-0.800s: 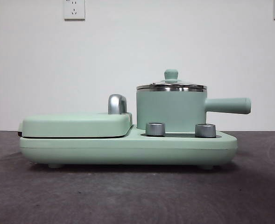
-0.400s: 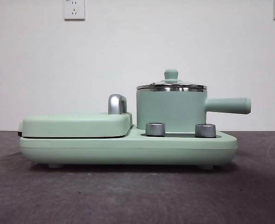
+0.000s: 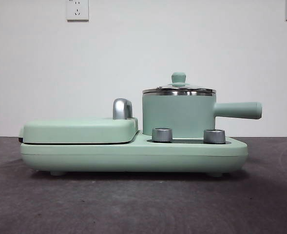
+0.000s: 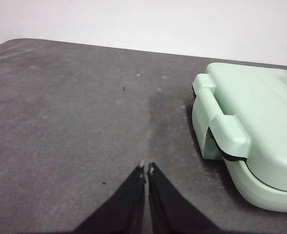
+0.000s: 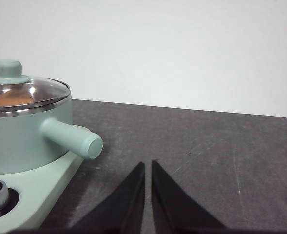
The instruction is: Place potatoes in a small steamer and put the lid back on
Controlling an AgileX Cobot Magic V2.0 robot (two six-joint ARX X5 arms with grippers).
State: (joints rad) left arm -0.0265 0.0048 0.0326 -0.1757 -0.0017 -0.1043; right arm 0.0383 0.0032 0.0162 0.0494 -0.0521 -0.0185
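Front view: you see one mint-green cylindrical steamer pot (image 3: 178, 116) on the long mint-green cooker base (image 3: 133, 153), its one round glass lid with steel rim and green knob (image 3: 179, 87) seated on top. Pot contents are hidden here. Two steel dials (image 3: 162, 134) sit just before the pot; one flat mint-green griddle cover (image 3: 80, 130) lies beside it. Neither arm shows.

Left wrist: your left gripper (image 4: 146, 170), jaws pressed together and empty, hangs over bare grey table (image 4: 75, 122) near the griddle end, which is cut off.

Right wrist: your right gripper (image 5: 147, 165), jaws nearly touching and empty, sits off the pot's handle. One orange-brown potato (image 5: 14, 98) shows partly through the lid.
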